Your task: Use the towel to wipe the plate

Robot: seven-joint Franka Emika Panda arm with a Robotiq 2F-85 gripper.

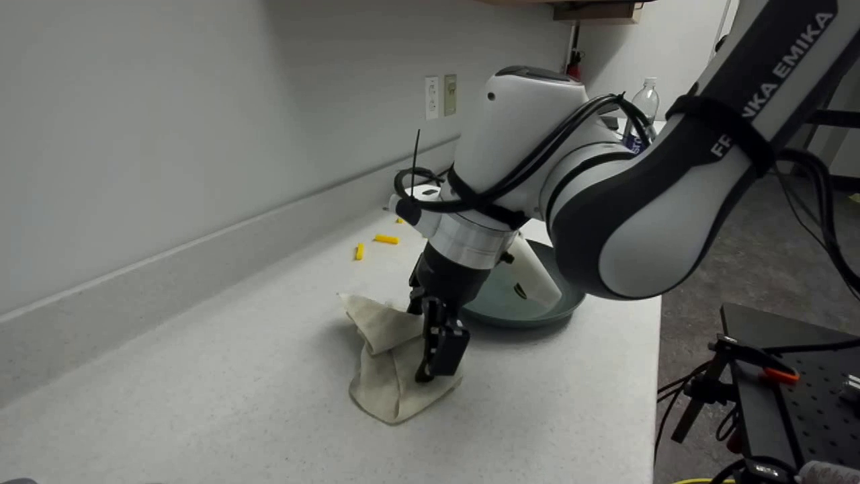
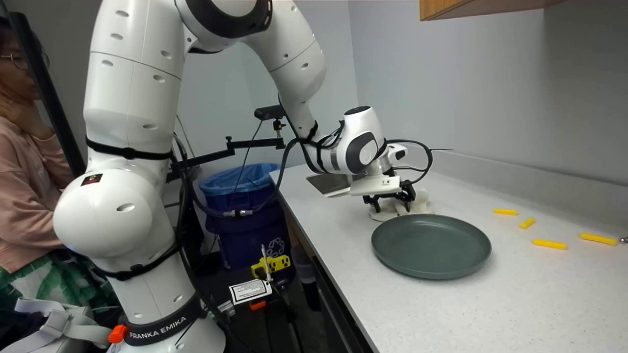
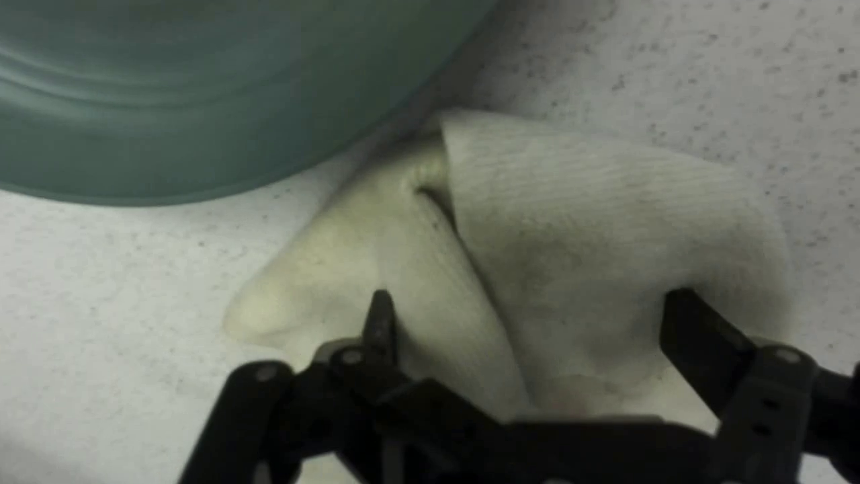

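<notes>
A cream towel [image 1: 390, 386] lies crumpled and folded on the counter. It also shows in the other views [image 2: 421, 202] [image 3: 571, 222]. A dark green round plate [image 2: 431, 250] lies flat beside the towel. In the wrist view the plate [image 3: 201, 134] fills the upper left, close to the towel's edge; in an exterior view the arm partly hides the plate [image 1: 494, 302]. My gripper [image 3: 530, 296] points down over the towel with its fingers wide apart. Towel cloth lies between and under the fingertips, which appear to touch or nearly touch it. The gripper shows in both exterior views [image 1: 420, 346] [image 2: 392, 206].
Several yellow sticks [image 2: 549, 244] lie on the counter near the wall, also in an exterior view [image 1: 386, 238]. A wall ledge [image 1: 168, 282] runs along the counter's back. The counter's front edge [image 2: 324, 264] drops to a blue bin [image 2: 240, 196]. A bottle [image 1: 646, 101] stands behind the arm.
</notes>
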